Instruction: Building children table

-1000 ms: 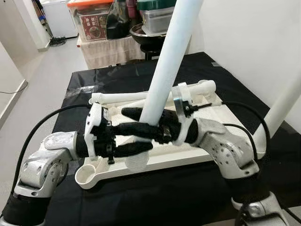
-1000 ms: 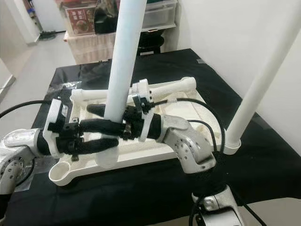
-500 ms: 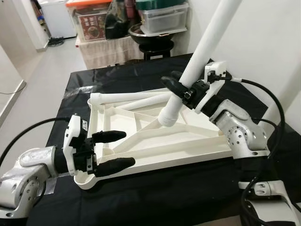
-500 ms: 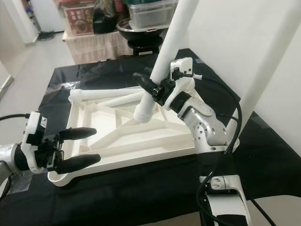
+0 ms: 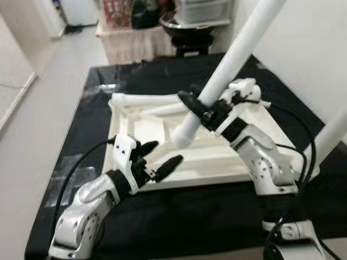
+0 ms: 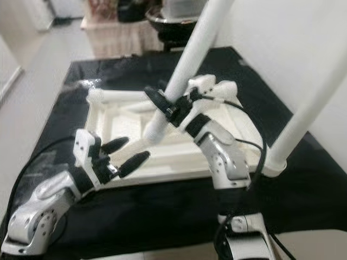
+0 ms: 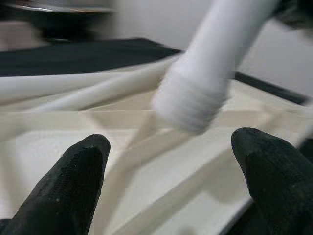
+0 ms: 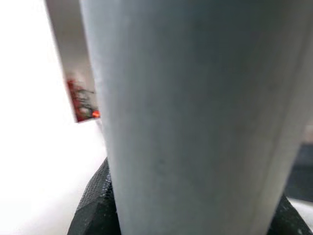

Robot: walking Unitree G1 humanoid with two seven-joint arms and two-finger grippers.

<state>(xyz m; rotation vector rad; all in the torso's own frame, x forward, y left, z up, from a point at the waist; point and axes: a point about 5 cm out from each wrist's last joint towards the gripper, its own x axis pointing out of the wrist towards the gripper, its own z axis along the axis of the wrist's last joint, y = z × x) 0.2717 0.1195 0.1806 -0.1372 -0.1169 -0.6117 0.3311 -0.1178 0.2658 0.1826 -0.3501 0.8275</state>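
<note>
The white tabletop (image 5: 260,116) lies upside down on the black-covered table. My right gripper (image 5: 198,111) is shut on a long white leg (image 5: 238,51), held tilted above the tabletop with its threaded end (image 5: 184,138) low over the ribbed underside. In the right wrist view the leg (image 8: 195,122) fills the space between the fingers (image 8: 98,196). My left gripper (image 5: 164,153) is open near the tabletop's front edge, just below and left of the threaded end (image 7: 195,98), holding nothing. Another leg (image 6: 295,124) stands upright at the tabletop's near right corner.
Loose white legs (image 5: 146,100) lie along the tabletop's far side. Behind the table stands a bench with boxes and a dark bowl (image 5: 187,21). A white wall (image 5: 303,49) is close on the right. Open floor (image 5: 32,108) lies to the left.
My left gripper let go of the leg, drew back open, then moved toward the leg's threaded end. The right gripper moved the leg sideways and holds it tilted over the tabletop. The camera has shifted.
</note>
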